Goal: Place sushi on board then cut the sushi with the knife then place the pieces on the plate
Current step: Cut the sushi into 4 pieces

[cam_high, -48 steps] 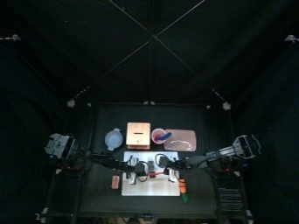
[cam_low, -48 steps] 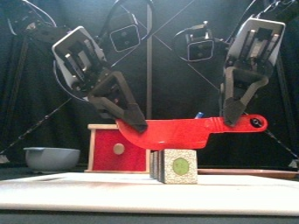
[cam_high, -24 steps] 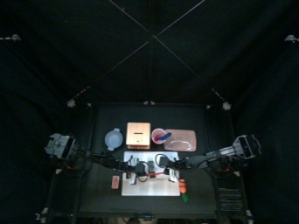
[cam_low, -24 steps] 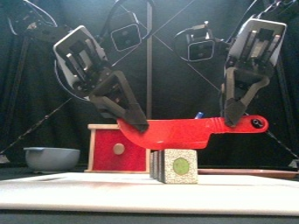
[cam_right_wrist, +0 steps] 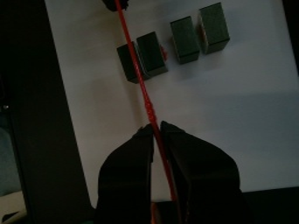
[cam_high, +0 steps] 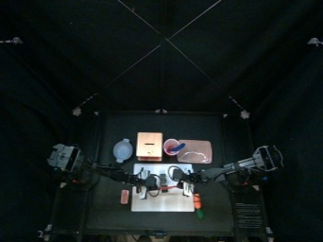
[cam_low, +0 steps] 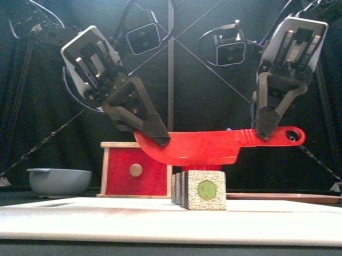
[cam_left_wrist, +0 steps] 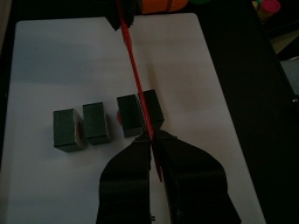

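- Already on the white board, at the table's front-centre, is the sushi roll, lying near mid-board. Step one looks done.
- Cutting is under way. The wrist views show four dark blocks in a row: two pieces with a small gap between them, and two more set close together a little apart from them. They look already parted.
- The red knife hangs level just above the roll, its edge lined up with the close-set pair. Can't tell if it touches.
- The left gripper pinches the blade's tip end and the right gripper pinches the handle. Both jaw pairs are pressed tight on the knife.
- Left to do, by my read: carry all pcs to the pink tray near the table's back-right. No pcs on it that I can make out.
- Materials: the knife is smooth, glossy plastic w/ a thick spine, a thin edge and a hole at the handle end. The sushi is boxy blocks w/ a dark green wrap and a pale speckled face w/ a round green centre. The board is flat, matte and hard.
- Behind the board stand a wooden box w/ a red drawer front and a rounded blue-grey bowl, toward the table's back-left.
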Robot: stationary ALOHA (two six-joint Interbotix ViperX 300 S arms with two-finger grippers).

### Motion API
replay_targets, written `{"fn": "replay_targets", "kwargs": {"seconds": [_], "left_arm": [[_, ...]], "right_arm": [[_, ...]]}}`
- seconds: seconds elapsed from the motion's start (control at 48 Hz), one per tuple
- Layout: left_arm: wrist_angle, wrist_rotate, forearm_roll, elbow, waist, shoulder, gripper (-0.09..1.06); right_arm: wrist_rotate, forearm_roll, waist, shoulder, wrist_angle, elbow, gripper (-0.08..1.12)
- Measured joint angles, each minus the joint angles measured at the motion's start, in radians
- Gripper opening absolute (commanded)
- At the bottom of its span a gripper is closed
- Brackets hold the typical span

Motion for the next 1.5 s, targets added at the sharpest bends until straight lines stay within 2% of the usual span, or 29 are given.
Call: {"fn": "replay_targets", "kwargs": {"seconds": [0.875, 1.5], "left_arm": [[0.0, -0.002, 0.002, 0.0, 0.005, 0.006, 0.42], [-0.002, -0.005, -0.015, 0.0, 0.005, 0.034, 0.42]], "right_arm": [[0.0, 0.002, -0.003, 0.023, 0.0, 0.0, 0.49], [0.0, 0.006, -0.005, 0.051, -0.002, 0.0, 0.49]]}}
